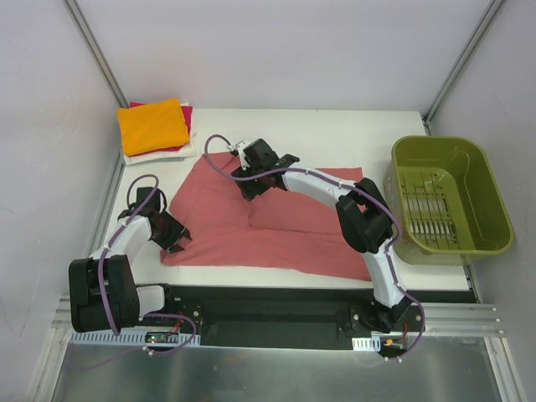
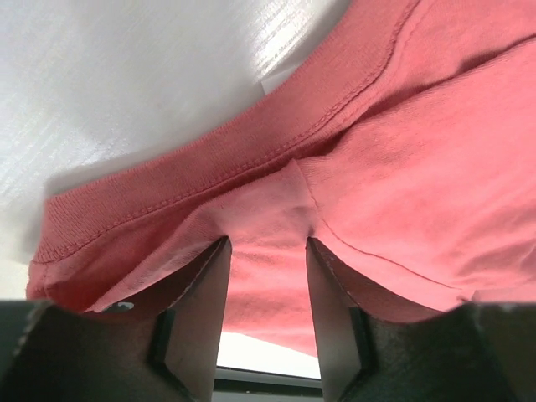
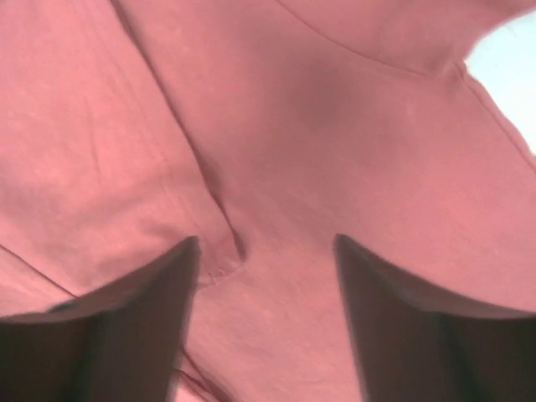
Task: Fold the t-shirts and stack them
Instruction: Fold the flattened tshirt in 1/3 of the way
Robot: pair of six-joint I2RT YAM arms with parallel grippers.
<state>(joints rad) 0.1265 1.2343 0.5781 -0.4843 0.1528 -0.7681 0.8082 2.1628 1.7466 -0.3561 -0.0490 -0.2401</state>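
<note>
In the middle of the table [image 1: 335, 126], the salmon-red t-shirt [image 1: 276, 222] lies spread out. The left gripper [image 1: 177, 241] opens at its lower-left hem. The right gripper [image 1: 249, 188] hovers over its upper part, fingers spread. At upper left, an orange folded shirt [image 1: 152, 126] tops magenta and white ones. An olive-green basket [image 1: 448, 197] sits at right.

Bright, even overhead light filled the top view, soft shadows falling under the arms onto the salmon-red shirt [image 1: 276, 243]. Glare washed out the table [image 2: 126, 75] in the left wrist view; the near fingers [image 3: 126, 335] in the right wrist view showed dark and blurred.
</note>
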